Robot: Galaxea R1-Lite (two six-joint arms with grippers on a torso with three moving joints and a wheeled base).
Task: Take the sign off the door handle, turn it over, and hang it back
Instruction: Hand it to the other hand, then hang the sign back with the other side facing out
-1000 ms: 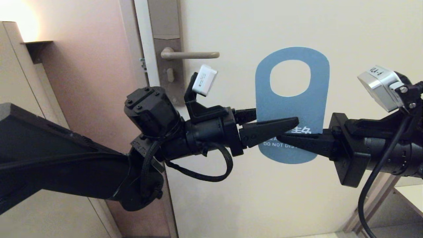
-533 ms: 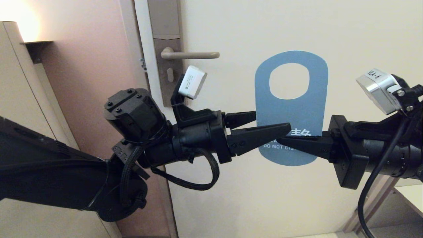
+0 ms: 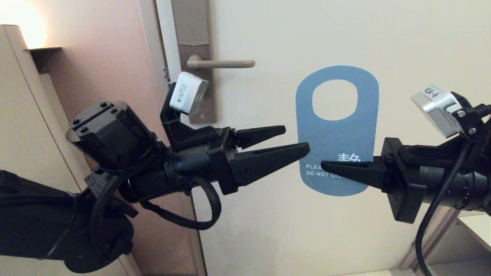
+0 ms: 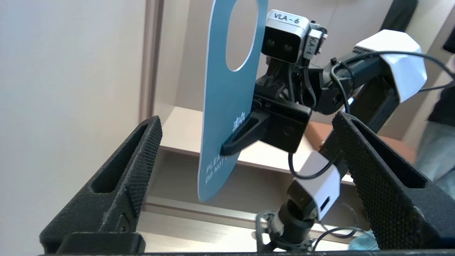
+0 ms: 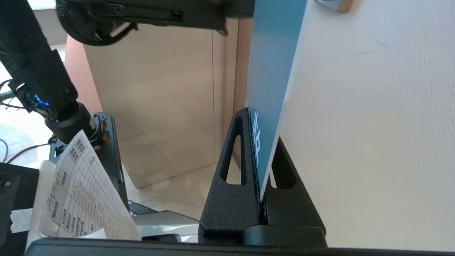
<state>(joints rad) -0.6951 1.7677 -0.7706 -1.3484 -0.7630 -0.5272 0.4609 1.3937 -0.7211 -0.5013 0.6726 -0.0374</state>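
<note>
Warm lamp glare blooms top-left in the head view; elsewhere soft, even light, perhaps slightly hazy.

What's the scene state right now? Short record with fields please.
sign: teal side faces head camera, upright, off the handle, in front of the door
handle: bare lever, up and left of sign in head view
right gripper: shut on sign's lower edge, sole grip
left gripper: open, fingers apart from sign, just left of it in head view
task stage: sign flipped side out, not yet rehung
</note>
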